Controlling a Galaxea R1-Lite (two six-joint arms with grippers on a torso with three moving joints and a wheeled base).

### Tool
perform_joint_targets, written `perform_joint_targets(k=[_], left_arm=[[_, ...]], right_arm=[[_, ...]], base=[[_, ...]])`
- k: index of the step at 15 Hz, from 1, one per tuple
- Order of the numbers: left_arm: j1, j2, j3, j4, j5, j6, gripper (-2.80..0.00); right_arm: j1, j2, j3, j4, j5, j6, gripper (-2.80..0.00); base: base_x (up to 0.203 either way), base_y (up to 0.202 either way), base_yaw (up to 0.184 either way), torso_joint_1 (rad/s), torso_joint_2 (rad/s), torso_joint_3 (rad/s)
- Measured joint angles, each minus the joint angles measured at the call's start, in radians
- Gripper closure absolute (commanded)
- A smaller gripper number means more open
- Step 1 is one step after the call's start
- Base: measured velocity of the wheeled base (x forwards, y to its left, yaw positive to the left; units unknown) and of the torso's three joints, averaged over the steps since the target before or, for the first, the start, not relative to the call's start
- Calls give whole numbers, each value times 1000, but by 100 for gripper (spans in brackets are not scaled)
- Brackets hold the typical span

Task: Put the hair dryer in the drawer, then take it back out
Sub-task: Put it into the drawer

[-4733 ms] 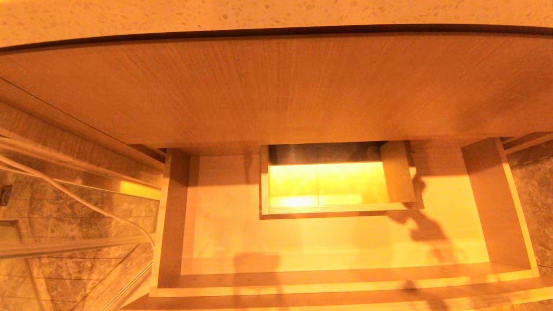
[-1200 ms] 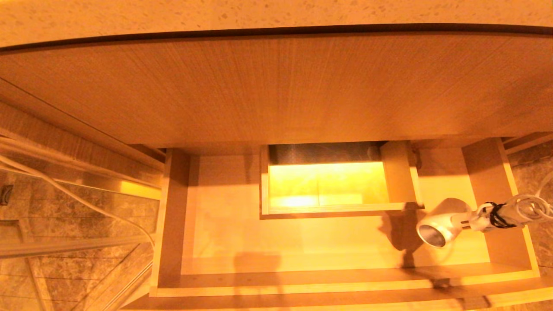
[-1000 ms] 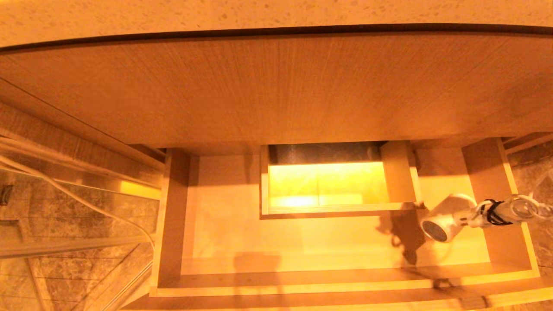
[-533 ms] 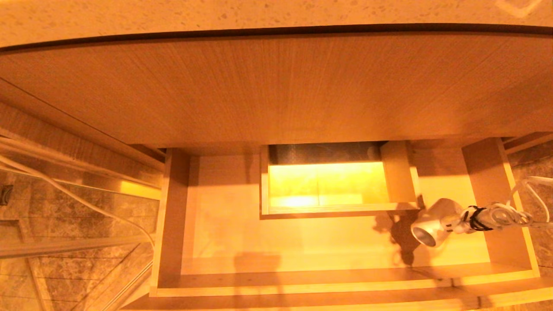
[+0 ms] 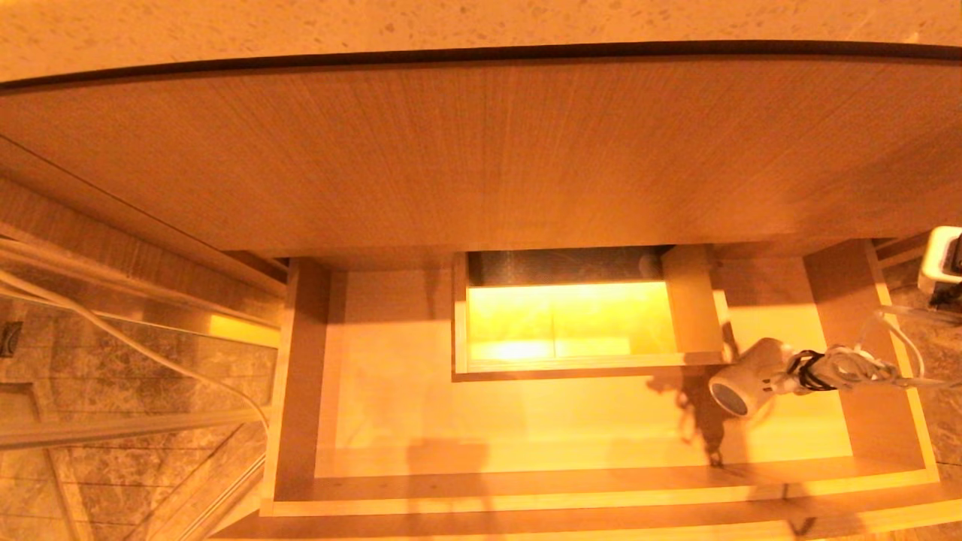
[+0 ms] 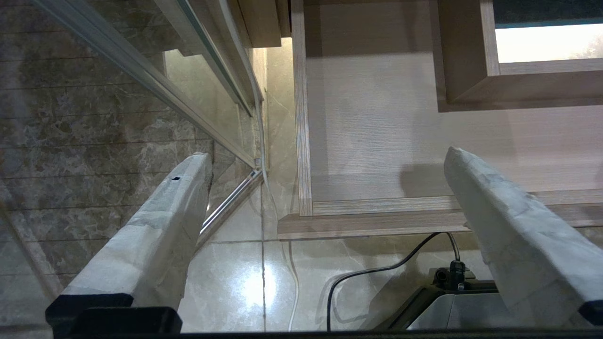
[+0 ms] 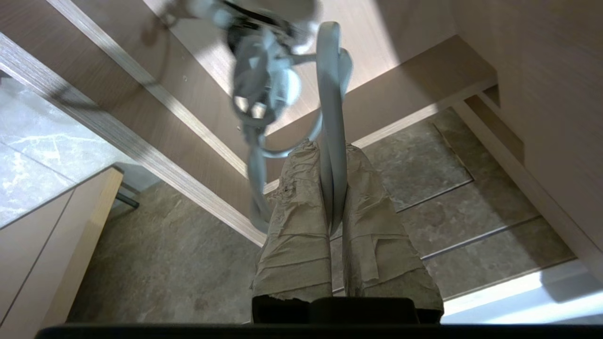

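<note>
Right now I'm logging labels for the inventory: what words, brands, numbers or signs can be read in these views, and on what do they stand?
None can be read.
hair dryer: no brand or label shows on its white body.
cord, pinched in the right gripper: no marking.
drawer: plain wood, no text.
left gripper, open, beside the drawer: no print on its taped fingers.

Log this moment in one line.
right gripper: shut on cord | hair dryer: hanging over drawer | left gripper: open, idle
</note>
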Motion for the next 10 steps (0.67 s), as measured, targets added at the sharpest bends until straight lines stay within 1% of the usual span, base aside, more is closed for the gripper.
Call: perform_joint_targets(k=[1,2,3,7,10], left_arm=[[0,0,0,0,0,0,-280],[0,0,0,0,0,0,-280],[0,0,0,0,0,0,-280],[0,0,0,0,0,0,-280],[0,0,0,0,0,0,-280]], right_arm=[[0,9,-1,-4,3,0,0],[0,20,-6,-16,20,-2,-280],[-1,32,-8,-28,36,-5,-280],[-12,63,-9,-53,35,0,-280],[-17,72,-4,-97,33,3,-280]], base=[[0,0,0,0,0,0],[0,0,0,0,0,0],[0,0,0,0,0,0],[0,0,0,0,0,0],[0,0,0,0,0,0]])
